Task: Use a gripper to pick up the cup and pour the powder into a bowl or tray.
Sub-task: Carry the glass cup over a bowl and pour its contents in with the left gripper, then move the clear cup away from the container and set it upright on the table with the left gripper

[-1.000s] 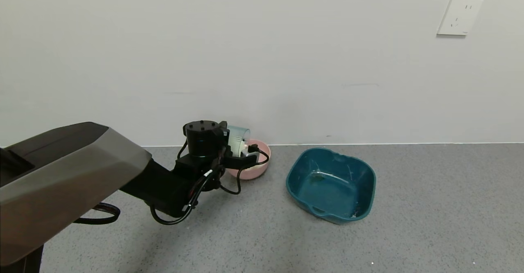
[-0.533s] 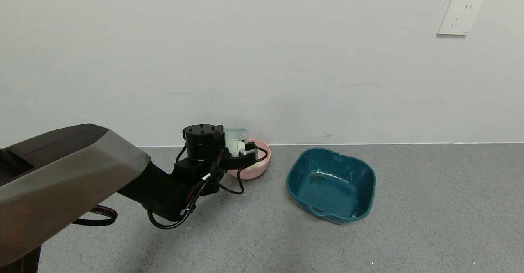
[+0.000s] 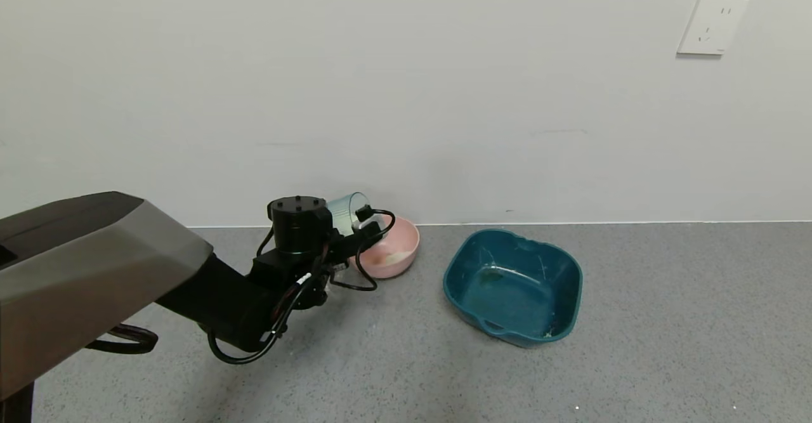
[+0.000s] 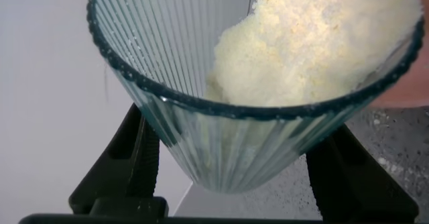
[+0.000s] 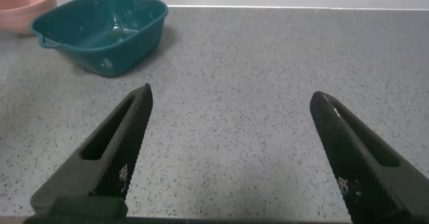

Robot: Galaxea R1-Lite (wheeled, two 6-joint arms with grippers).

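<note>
My left gripper is shut on the ribbed, clear blue-green cup. It holds the cup tilted just above the near-left rim of the pink bowl, by the wall. A pale heap of powder lies inside the bowl. In the left wrist view the cup sits between both black fingers. White powder shows through its clear wall, and the bowl's pink edge is beside it. My right gripper is open and empty over bare floor, out of the head view.
A dark teal squarish tub stands on the grey speckled floor to the right of the bowl, also in the right wrist view. The white wall runs close behind both. A wall socket is high on the right.
My left arm has drawn back to the left with the cup. The cup has moved from over the bowl's middle to its left rim, and more of the bowl's inside shows.
</note>
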